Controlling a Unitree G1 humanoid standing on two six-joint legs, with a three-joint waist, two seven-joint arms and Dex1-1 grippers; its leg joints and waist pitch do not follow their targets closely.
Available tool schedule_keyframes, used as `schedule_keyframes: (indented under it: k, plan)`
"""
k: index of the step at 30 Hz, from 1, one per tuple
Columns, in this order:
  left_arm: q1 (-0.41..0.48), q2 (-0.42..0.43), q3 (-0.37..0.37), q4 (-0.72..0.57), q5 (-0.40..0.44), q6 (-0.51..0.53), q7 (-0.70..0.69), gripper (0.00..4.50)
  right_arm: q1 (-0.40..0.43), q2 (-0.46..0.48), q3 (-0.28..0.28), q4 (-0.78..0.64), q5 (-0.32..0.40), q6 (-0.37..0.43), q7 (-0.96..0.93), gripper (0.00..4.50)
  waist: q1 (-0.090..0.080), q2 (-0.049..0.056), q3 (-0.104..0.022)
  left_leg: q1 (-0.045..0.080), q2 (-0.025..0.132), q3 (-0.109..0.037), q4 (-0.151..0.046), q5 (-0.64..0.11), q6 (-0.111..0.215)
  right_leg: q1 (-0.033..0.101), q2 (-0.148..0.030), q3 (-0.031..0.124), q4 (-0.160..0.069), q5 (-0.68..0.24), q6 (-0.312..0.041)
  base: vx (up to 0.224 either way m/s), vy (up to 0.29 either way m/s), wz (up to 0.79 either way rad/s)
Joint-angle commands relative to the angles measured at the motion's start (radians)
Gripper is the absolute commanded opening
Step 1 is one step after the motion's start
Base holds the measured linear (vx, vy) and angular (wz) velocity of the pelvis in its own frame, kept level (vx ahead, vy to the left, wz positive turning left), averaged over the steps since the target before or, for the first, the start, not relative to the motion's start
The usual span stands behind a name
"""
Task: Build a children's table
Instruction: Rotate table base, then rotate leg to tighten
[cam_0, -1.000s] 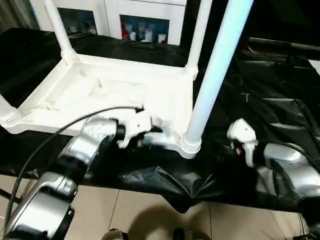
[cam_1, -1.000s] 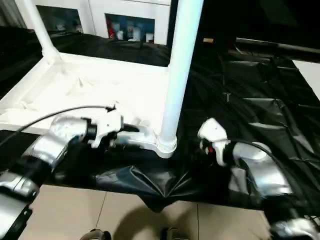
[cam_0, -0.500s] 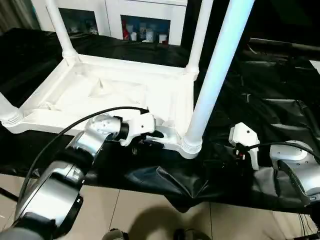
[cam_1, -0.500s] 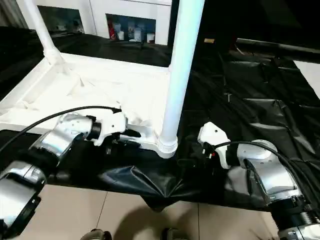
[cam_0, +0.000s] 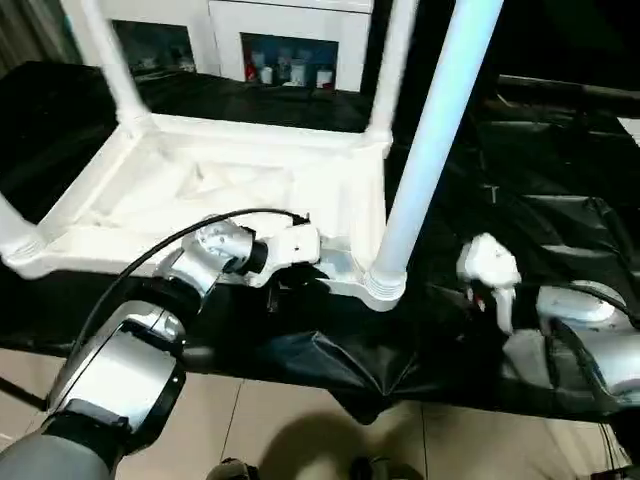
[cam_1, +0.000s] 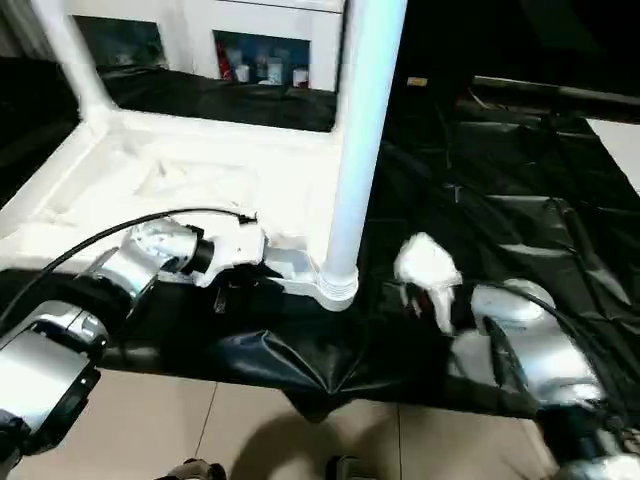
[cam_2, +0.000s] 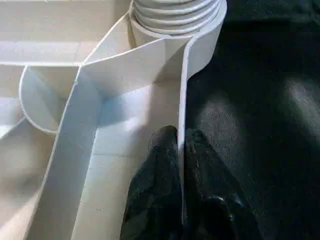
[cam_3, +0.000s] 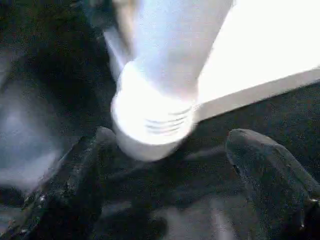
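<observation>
Left gripper (cam_2: 180, 150) pinches table rim (cam_2: 182, 95)

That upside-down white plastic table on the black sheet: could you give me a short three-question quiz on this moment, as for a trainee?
1. True or false: the white plastic table lies top down on the black plastic sheet.
2. What does the left gripper pinch? A) the table's thin rim wall B) a leg C) nothing
3. Fill in: the right gripper is ____ beside the near white tubular leg.

Key: 1 true; 2 A; 3 open.
</observation>
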Motion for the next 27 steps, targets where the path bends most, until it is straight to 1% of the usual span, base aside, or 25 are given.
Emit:
schedule_keyframes:
  k: [1, 2, 3, 4, 5, 6, 7, 8, 9, 10, 11, 12, 13, 14, 15, 17, 18, 19, 20, 22, 23, 24, 25, 26, 27]
  plan:
    - [0.033, 0.002, 0.047, 0.024, -0.030, 0.073, 0.042, 0.02, -0.005, 0.017, -0.032, 0.020, -0.011, -0.008, -0.060, 3.90, 0.006, -0.010, -0.072, 0.008, 0.004, -0.006, -0.061, -0.195, 0.067, 0.072, -0.054, 0.029, -0.084, -0.283, -0.203, 0.000, 0.000, 0.00]
    - [0.036, 0.002, 0.050, 0.025, -0.031, 0.076, 0.046, 0.02, -0.006, 0.021, -0.033, 0.023, -0.013, -0.009, -0.068, 3.90, 0.004, -0.009, -0.072, 0.006, 0.003, -0.007, -0.061, -0.192, 0.067, 0.073, -0.055, 0.028, -0.086, -0.306, -0.192, 0.000, 0.000, 0.00]
    - [0.050, 0.004, 0.054, 0.013, -0.030, 0.082, 0.065, 0.02, -0.011, 0.034, -0.035, 0.031, -0.015, -0.008, -0.088, 3.90, 0.001, -0.021, -0.068, 0.003, 0.002, -0.006, -0.062, -0.191, 0.070, 0.072, -0.054, 0.027, -0.089, -0.323, -0.180, 0.000, 0.000, 0.00]
    - [0.063, 0.006, 0.055, 0.002, -0.027, 0.081, 0.084, 0.02, -0.016, 0.045, -0.036, 0.037, -0.015, -0.009, -0.102, 3.90, 0.001, -0.020, -0.067, 0.001, 0.002, -0.008, -0.062, -0.191, 0.071, 0.073, -0.055, 0.027, -0.087, -0.336, -0.174, 0.000, 0.000, 0.00]
    - [0.091, 0.010, 0.054, -0.029, -0.020, 0.029, 0.114, 0.02, -0.030, 0.064, -0.031, 0.053, -0.020, -0.011, -0.127, 3.90, -0.002, -0.025, -0.066, 0.002, 0.002, -0.008, -0.063, -0.200, 0.074, 0.069, -0.054, 0.026, -0.091, -0.364, -0.161, 0.000, 0.000, 0.00]
    - [0.098, 0.010, 0.059, -0.037, -0.019, 0.026, 0.123, 0.02, -0.034, 0.069, -0.028, 0.058, -0.023, -0.014, -0.133, 3.90, -0.003, -0.021, -0.064, 0.001, 0.003, -0.011, -0.065, -0.202, 0.072, 0.070, -0.056, 0.026, -0.089, -0.374, -0.159, 0.000, 0.000, 0.00]
    - [0.100, 0.011, 0.059, -0.040, -0.018, 0.024, 0.125, 0.02, -0.035, 0.071, -0.027, 0.060, -0.024, -0.015, -0.134, 3.90, -0.005, -0.019, -0.064, 0.001, 0.002, -0.010, -0.066, -0.205, 0.071, 0.070, -0.055, 0.025, -0.091, -0.387, -0.155, 0.000, 0.000, 0.00]
    - [0.111, 0.013, 0.061, -0.058, -0.013, 0.024, 0.139, 0.02, -0.040, 0.078, -0.020, 0.070, -0.030, -0.022, -0.141, 3.90, -0.005, -0.019, -0.064, 0.008, 0.002, -0.009, -0.064, -0.214, 0.072, 0.063, -0.054, 0.027, -0.096, -0.413, -0.143, 0.000, 0.000, 0.00]
    - [0.122, 0.015, 0.061, -0.085, -0.013, 0.051, 0.141, 0.02, -0.043, 0.085, -0.017, 0.074, -0.034, -0.025, -0.144, 3.90, -0.007, -0.022, -0.063, 0.009, 0.003, -0.008, -0.065, -0.220, 0.073, 0.061, -0.054, 0.028, -0.098, -0.426, -0.139, 0.000, 0.000, 0.00]
    - [0.126, 0.015, 0.060, -0.094, -0.013, 0.060, 0.141, 0.02, -0.043, 0.086, -0.016, 0.075, -0.034, -0.026, -0.145, 3.90, -0.006, -0.019, -0.062, 0.009, 0.006, -0.009, -0.066, -0.220, 0.071, 0.061, -0.056, 0.029, -0.096, -0.427, -0.140, 0.000, 0.000, 0.00]
    - [0.131, 0.016, 0.060, -0.106, -0.013, 0.072, 0.141, 0.02, -0.044, 0.089, -0.015, 0.077, -0.035, -0.027, -0.146, 3.90, -0.007, -0.020, -0.059, 0.010, 0.006, -0.009, -0.068, -0.228, 0.071, 0.058, -0.055, 0.028, -0.098, -0.442, -0.136, 0.000, 0.000, 0.00]
    - [0.145, 0.018, 0.054, -0.140, -0.008, 0.096, 0.143, 0.02, -0.045, 0.094, -0.012, 0.077, -0.035, -0.024, -0.147, 3.90, -0.009, -0.019, -0.059, 0.011, 0.008, -0.009, -0.069, -0.233, 0.069, 0.058, -0.056, 0.029, -0.098, -0.448, -0.134, 0.000, 0.000, 0.00]
    - [0.162, 0.019, 0.052, -0.180, 0.001, 0.142, 0.151, 0.02, -0.045, 0.100, -0.008, 0.077, -0.035, -0.022, -0.148, 3.90, -0.010, -0.019, -0.059, 0.010, 0.007, -0.010, -0.069, -0.231, 0.070, 0.058, -0.055, 0.029, -0.098, -0.445, -0.135, 0.000, 0.000, 0.00]
    - [0.191, 0.018, 0.046, -0.241, 0.014, 0.199, 0.153, 0.02, -0.045, 0.109, -0.002, 0.077, -0.034, -0.022, -0.149, 3.90, -0.014, -0.021, -0.058, 0.008, 0.008, -0.010, -0.070, -0.231, 0.069, 0.057, -0.056, 0.031, -0.095, -0.433, -0.142, 0.000, 0.000, 0.00]
    - [0.202, 0.016, 0.043, -0.261, 0.016, 0.214, 0.149, 0.02, -0.046, 0.113, 0.000, 0.079, -0.034, -0.023, -0.149, 3.90, -0.017, -0.020, -0.055, 0.009, 0.009, -0.010, -0.071, -0.241, 0.069, 0.056, -0.056, 0.030, -0.098, -0.444, -0.142, 0.000, 0.000, 0.00]
    - [0.231, 0.010, 0.041, -0.316, 0.019, 0.280, 0.161, 0.02, -0.049, 0.122, 0.011, 0.087, -0.033, -0.033, -0.145, 3.90, -0.023, -0.017, -0.056, 0.010, 0.008, -0.010, -0.071, -0.244, 0.069, 0.055, -0.055, 0.031, -0.099, -0.445, -0.144, 0.000, 0.000, 0.00]
    - [0.235, 0.010, 0.039, -0.323, 0.020, 0.285, 0.161, 0.02, -0.049, 0.123, 0.012, 0.088, -0.033, -0.034, -0.145, 3.90, -0.026, -0.021, -0.053, 0.009, 0.007, -0.010, -0.072, -0.253, 0.069, 0.054, -0.054, 0.030, -0.100, -0.459, -0.139, 0.000, 0.000, 0.00]
    - [0.251, 0.007, 0.039, -0.349, 0.017, 0.298, 0.166, 0.02, -0.052, 0.128, 0.017, 0.097, -0.035, -0.046, -0.141, 3.90, -0.028, -0.020, -0.053, 0.011, 0.007, -0.010, -0.073, -0.260, 0.068, 0.052, -0.054, 0.030, -0.103, -0.477, -0.132, 0.000, 0.000, 0.00]
    - [0.265, 0.005, 0.040, -0.376, 0.011, 0.303, 0.171, 0.02, -0.056, 0.133, 0.022, 0.112, -0.040, -0.064, -0.135, 3.90, -0.029, -0.022, -0.051, 0.012, 0.008, -0.010, -0.073, -0.264, 0.070, 0.050, -0.054, 0.030, -0.105, -0.483, -0.131, 0.000, 0.000, 0.00]
    - [0.274, 0.009, 0.038, -0.399, 0.011, 0.291, 0.172, 0.02, -0.062, 0.138, 0.028, 0.130, -0.051, -0.082, -0.137, 3.90, -0.032, -0.021, -0.049, 0.012, 0.006, -0.009, -0.073, -0.280, 0.070, 0.046, -0.053, 0.030, -0.111, -0.518, -0.116, 0.000, 0.000, 0.00]
    - [0.277, 0.012, 0.036, -0.407, 0.012, 0.284, 0.171, 0.02, -0.064, 0.140, 0.030, 0.136, -0.055, -0.088, -0.137, 3.90, -0.031, -0.024, -0.049, 0.013, 0.007, -0.010, -0.075, -0.281, 0.069, 0.045, -0.054, 0.030, -0.111, -0.523, -0.113, 0.000, 0.000, 0.00]
    - [0.282, 0.016, 0.034, -0.419, 0.010, 0.272, 0.164, 0.02, -0.067, 0.145, 0.031, 0.146, -0.054, -0.094, -0.133, 3.90, -0.030, -0.022, -0.049, 0.012, 0.007, -0.011, -0.076, -0.277, 0.069, 0.046, -0.054, 0.031, -0.111, -0.524, -0.108, 0.000, 0.000, 0.00]
    - [0.293, 0.022, 0.034, -0.452, 0.007, 0.271, 0.154, 0.02, -0.071, 0.152, 0.030, 0.153, -0.051, -0.097, -0.131, 3.90, -0.030, -0.022, -0.049, 0.013, 0.008, -0.011, -0.077, -0.276, 0.070, 0.046, -0.054, 0.031, -0.110, -0.518, -0.108, 0.000, 0.000, 0.00]
    - [0.303, 0.028, 0.035, -0.479, -0.001, 0.263, 0.137, 0.00, -0.074, 0.162, 0.024, 0.162, -0.040, -0.097, -0.126, 4.07, -0.032, -0.024, -0.052, 0.008, 0.009, -0.012, -0.079, -0.259, 0.072, 0.051, -0.055, 0.031, -0.106, -0.485, -0.114, 0.000, 0.000, 0.00]
    - [0.307, 0.031, 0.035, -0.491, -0.004, 0.257, 0.128, 0.00, -0.076, 0.166, 0.022, 0.167, -0.035, -0.098, -0.121, 4.18, -0.034, -0.023, -0.053, 0.004, 0.009, -0.012, -0.080, -0.237, 0.077, 0.055, -0.054, 0.031, -0.100, -0.439, -0.125, 0.000, 0.000, 0.00]
